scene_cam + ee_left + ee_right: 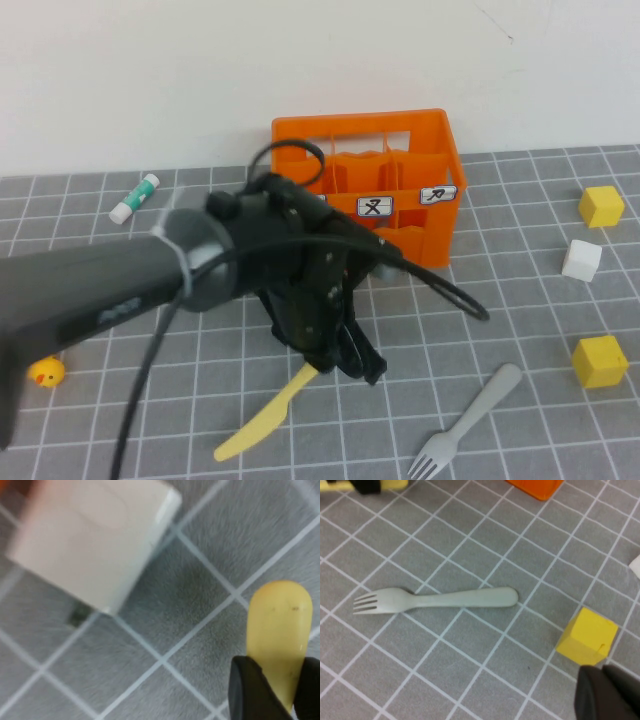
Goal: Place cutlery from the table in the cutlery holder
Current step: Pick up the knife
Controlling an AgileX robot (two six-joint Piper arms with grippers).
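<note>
My left gripper [347, 362] is shut on the handle of the pale yellow knife [262, 421] in front of the orange cutlery holder [437, 141]. The blade slants down toward the table's front edge. In the left wrist view the knife handle [278, 628] sits between the black fingers [250, 690]. The grey fork [468, 410] lies flat on the table at the front right; it also shows in the right wrist view [440, 600]. My right gripper [600, 675] is shut and empty, hovering beside a yellow cube [587, 635]; it is outside the high view.
Two yellow cubes [600, 360] [601, 205] and a white cube [581, 259] sit at the right. A green-and-white tube [134, 198] lies at the back left, a small yellow duck [45, 372] at the left. A white block [95, 540] lies near the knife handle.
</note>
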